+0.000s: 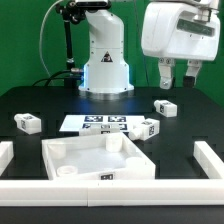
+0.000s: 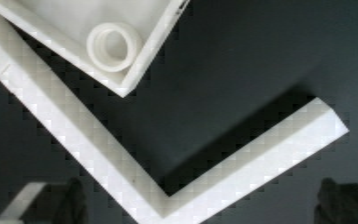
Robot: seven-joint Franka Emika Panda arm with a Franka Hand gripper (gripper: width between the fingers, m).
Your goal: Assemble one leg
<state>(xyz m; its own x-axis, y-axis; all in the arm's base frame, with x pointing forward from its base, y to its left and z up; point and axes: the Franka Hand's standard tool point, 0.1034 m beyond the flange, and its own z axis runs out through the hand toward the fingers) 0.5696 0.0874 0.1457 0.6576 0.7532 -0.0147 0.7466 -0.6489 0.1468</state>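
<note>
Four small white tagged legs lie on the black table in the exterior view: one at the left [image 1: 27, 123], one at the right [image 1: 165, 106], one by the marker board's right end [image 1: 150, 127], and one just behind the tray-like piece. My gripper [image 1: 180, 74] hangs high over the exterior view's right side, above and apart from the right leg. Its fingers are spread and nothing is between them. In the wrist view the gripper [image 2: 190, 208] shows only as two dark fingertips [image 2: 34, 205] at the picture's edge, wide apart. No leg shows in the wrist view.
The large white tray-like piece [image 1: 60, 152] lies front centre; its corner with a round hole [image 2: 114, 45] shows in the wrist view. The marker board [image 1: 103, 124] lies behind it. White rails [image 1: 212, 160] border the table, with a corner in the wrist view [image 2: 158, 175]. The robot base [image 1: 105, 60] stands behind.
</note>
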